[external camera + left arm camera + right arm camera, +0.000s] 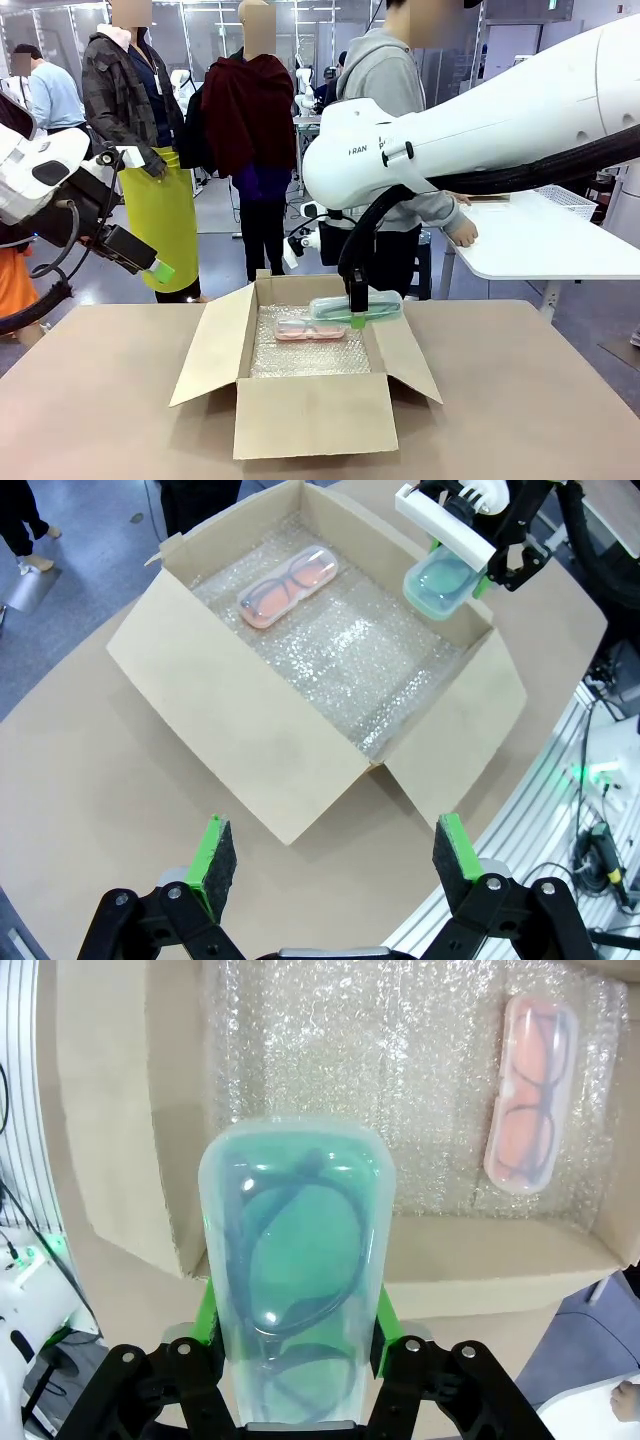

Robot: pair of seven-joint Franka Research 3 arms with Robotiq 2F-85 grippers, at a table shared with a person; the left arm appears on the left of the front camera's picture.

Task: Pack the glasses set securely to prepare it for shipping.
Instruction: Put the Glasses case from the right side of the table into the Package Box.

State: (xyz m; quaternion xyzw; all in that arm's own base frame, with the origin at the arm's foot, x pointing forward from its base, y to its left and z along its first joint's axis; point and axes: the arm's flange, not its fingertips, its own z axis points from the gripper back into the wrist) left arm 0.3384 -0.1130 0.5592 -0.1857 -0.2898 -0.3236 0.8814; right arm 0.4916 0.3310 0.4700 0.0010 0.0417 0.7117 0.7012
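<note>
**Green case held above the open box, pink case lying inside**

The right claw [357, 318] grips the mint green case [354, 304] around its middle, its green pads pressed against the two long sides. The case hangs roughly level over the far right part of the cardboard box [310, 415], above the rim and clear of the floor inside. Dark-rimmed glasses show through its cloudy shell in the right wrist view.

The box stands open in the middle of the tabletop [100, 400], all four flaps folded outward. Bubble wrap [310, 360] lines its bottom. The pink case [308, 329] lies flat on that wrap near the far wall, with dark frames visible through the lid, apart from the green case.

The left claw [160, 268] hovers high off the left side of the tabletop, well away from the box. Its fingers are spread wide with nothing between them.
</note>
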